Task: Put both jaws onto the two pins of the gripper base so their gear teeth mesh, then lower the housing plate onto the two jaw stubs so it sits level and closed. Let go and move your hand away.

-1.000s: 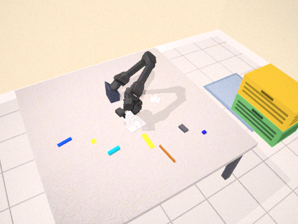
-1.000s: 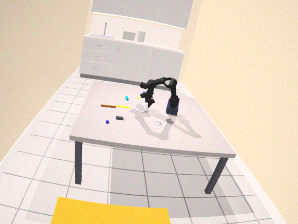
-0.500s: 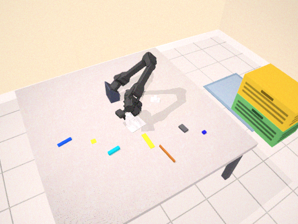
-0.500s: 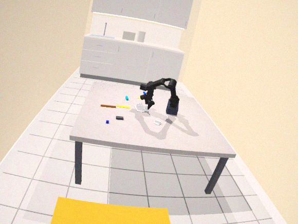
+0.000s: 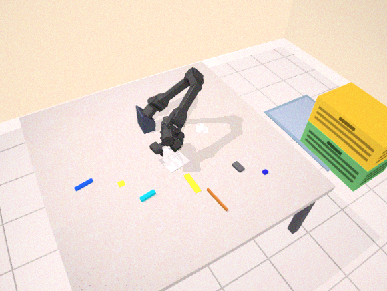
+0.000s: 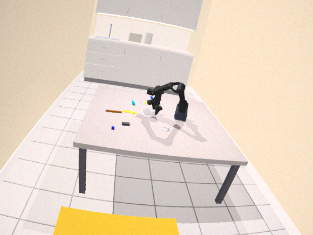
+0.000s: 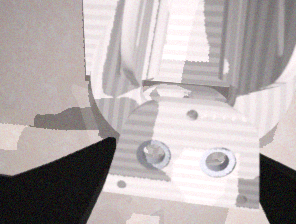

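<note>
My gripper [image 5: 167,149] [image 6: 155,106] [image 7: 179,151] is shut on the white housing plate [image 7: 187,135], one black finger at each side. The plate has two ringed holes; light grey shapes show through both. It hangs over the near end of the white gripper base [image 5: 184,161] [image 6: 144,115] [image 7: 96,30], which lies on the table. Two pale jaws [image 7: 131,50] [image 7: 255,45] stand on the base and run away from the plate in the wrist view. The plate hides the pins, gear teeth and stubs. I cannot tell whether the plate touches them.
A small white part [image 5: 201,129] [image 6: 165,128] lies beside the arm. A yellow bar [image 5: 192,183], orange rod [image 5: 217,199], cyan rod [image 5: 147,195], blue rod [image 5: 83,184], yellow square [image 5: 121,183], dark block [image 5: 237,166] and blue cube [image 5: 265,171] lie around the base.
</note>
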### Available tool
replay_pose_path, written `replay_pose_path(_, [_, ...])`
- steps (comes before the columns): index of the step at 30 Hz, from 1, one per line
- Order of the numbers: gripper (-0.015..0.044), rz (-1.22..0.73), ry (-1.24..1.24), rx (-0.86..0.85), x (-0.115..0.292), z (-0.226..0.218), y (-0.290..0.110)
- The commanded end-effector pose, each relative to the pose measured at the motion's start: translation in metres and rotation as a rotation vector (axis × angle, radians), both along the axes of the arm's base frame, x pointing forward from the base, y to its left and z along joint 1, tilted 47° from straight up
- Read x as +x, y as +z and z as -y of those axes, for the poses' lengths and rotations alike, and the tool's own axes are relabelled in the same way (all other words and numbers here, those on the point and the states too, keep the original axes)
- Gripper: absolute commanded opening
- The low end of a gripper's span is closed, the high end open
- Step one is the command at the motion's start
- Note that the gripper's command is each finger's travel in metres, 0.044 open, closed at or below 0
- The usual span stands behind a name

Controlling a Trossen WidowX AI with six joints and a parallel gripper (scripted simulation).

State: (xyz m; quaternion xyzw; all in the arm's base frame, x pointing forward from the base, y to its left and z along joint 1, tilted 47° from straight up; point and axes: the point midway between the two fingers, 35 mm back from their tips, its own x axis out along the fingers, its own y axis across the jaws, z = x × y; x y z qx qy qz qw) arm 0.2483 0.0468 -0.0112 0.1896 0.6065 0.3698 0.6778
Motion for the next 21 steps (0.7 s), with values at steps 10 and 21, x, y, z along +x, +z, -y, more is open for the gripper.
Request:
replay_pose_path(10, [0.0351, -0.002, -0.005, 0.003, 0.0004, -0.0024, -0.0017])
replay_pose_path(21, [0.0351, -0.002, -0.005, 0.003, 0.0004, -0.0042, -0.0034])
